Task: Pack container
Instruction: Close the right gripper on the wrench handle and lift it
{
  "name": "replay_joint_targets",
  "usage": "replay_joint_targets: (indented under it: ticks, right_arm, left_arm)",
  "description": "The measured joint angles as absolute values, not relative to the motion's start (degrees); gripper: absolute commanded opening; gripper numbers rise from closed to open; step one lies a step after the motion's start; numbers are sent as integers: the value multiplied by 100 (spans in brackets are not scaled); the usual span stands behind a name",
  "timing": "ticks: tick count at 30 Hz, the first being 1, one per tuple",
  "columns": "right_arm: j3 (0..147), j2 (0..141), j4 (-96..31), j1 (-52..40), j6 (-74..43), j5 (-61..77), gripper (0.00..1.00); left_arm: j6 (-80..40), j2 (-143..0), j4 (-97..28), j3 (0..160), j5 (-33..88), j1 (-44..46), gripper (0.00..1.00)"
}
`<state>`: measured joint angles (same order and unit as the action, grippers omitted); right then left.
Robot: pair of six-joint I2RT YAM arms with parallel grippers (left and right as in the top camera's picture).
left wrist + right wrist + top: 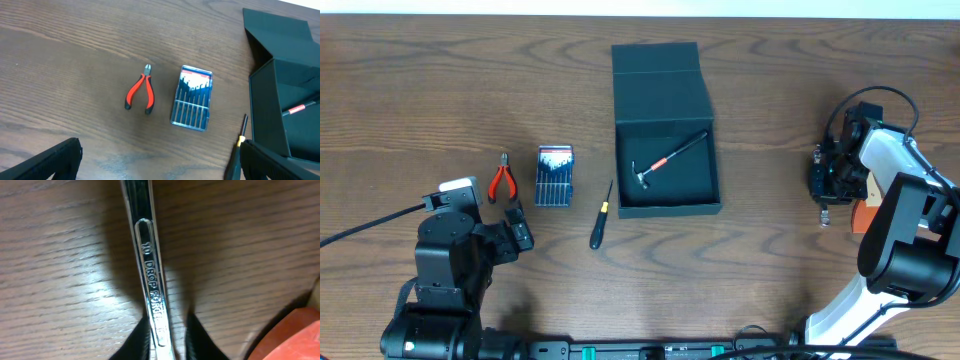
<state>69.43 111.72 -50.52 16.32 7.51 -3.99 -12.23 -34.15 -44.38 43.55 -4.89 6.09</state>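
The dark teal container (618,160) stands open at the table's middle with its flap lid folded back; it also shows in the left wrist view (272,95). A small hammer (665,160) with an orange-and-black handle lies inside it. My right gripper (825,198) is low over the table at the far right. Its fingers (167,345) straddle a chrome wrench (150,270) lying on the wood, with a gap on one side. My left gripper (517,236) is wide open and empty (160,165), near the front left.
Orange-handled pliers (501,180) (140,93), a blue-and-white ribbed bit case (555,176) (192,105) and a black screwdriver with a yellow band (601,217) (240,145) lie left of the container. An orange object (865,215) (295,340) sits beside the right gripper.
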Motion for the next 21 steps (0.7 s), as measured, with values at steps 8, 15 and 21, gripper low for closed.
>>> replay_joint_targets:
  ticks: [8,15,21]
  right_arm:
    - [6943,11174,-5030,1632,733,-497,1]
    - [6943,11174,-5033,1632,733,-491,1]
    - [6945,11174,-5030,1632,733,-482,1]
  left_arm:
    - [-1223,-3415,-4438,4355,-489,609,98]
    - [-1223,-3415,-4438,4355,-489,609,98]
    - [-1223,-3415,-4438,4355,-489,609,98]
